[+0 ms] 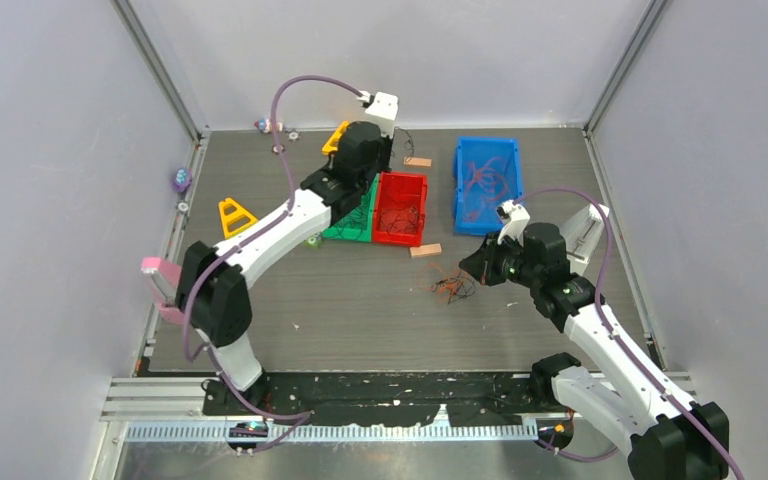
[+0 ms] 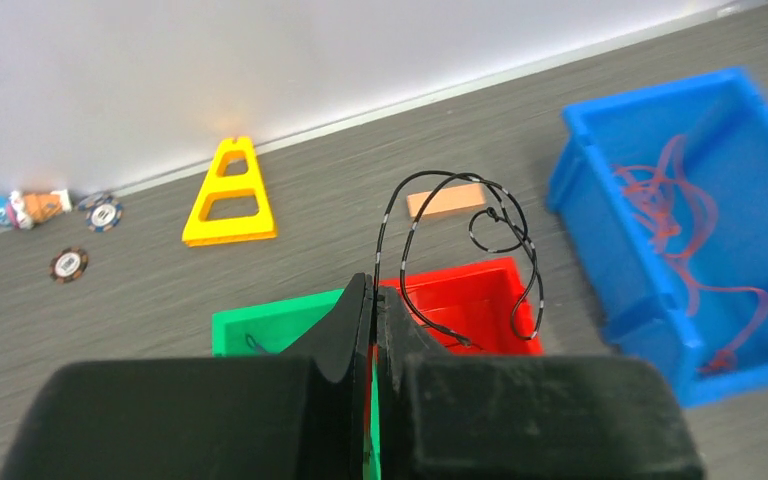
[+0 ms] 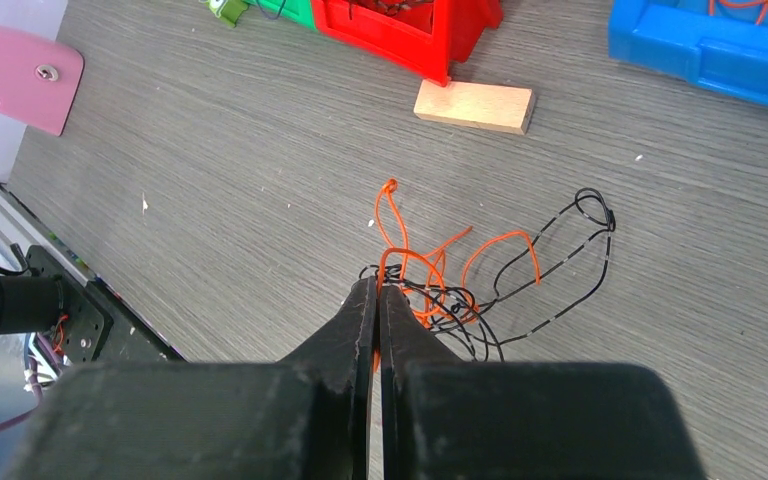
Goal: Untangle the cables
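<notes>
My left gripper (image 1: 388, 165) is shut on a thin black cable (image 2: 384, 218) with white bands and holds it up over the red bin (image 2: 480, 300) and the green bin (image 2: 270, 325); the strand loops upward and hangs free. My right gripper (image 1: 470, 268) is low over the table, shut on an orange strand (image 3: 392, 215) at the edge of a small clump of orange and black cables (image 3: 440, 300). The clump also shows in the top view (image 1: 452, 288). The blue bin (image 1: 460, 185) holds orange-red cables. The red bin (image 1: 401, 177) holds dark strands.
Wooden blocks lie by the red bin (image 1: 425, 251) and behind it (image 1: 417, 161). Yellow triangular frames stand at the left (image 1: 236, 215) and at the back (image 1: 335, 137). A pink piece (image 1: 160, 275) sits at the left edge. Small toys (image 2: 25, 208) lie along the back wall.
</notes>
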Action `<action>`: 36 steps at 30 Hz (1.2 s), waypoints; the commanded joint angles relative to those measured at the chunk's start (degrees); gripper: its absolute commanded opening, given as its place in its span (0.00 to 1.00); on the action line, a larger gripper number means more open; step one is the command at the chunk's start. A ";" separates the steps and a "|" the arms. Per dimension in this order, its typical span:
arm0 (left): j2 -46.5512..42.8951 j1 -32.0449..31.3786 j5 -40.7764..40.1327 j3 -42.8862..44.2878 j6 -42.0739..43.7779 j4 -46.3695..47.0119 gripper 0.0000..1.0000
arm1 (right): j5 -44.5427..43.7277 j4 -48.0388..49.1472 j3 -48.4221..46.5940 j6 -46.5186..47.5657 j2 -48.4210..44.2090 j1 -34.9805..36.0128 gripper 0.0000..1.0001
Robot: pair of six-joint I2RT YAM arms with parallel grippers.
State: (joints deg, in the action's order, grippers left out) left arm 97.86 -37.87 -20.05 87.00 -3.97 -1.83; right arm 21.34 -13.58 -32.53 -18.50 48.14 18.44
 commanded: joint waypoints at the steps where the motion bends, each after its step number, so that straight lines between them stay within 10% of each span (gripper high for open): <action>1: 4.62 0.25 -8.78 2.05 3.31 8.23 0.00 | 0.45 3.29 -2.28 0.27 -0.36 0.28 0.05; 19: 14.26 0.34 -15.68 14.86 14.40 8.81 0.00 | -0.25 2.80 -2.08 0.24 -0.50 0.27 0.05; 36: 8.43 -5.66 -10.54 -7.10 5.16 5.06 0.00 | -0.54 2.58 -1.89 0.21 -0.96 0.28 0.05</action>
State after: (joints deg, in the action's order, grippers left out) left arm 110.00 -41.93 -33.58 79.79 4.45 5.56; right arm 21.10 -13.28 -32.53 -18.50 48.14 18.44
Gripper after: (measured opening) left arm 0.004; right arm 0.068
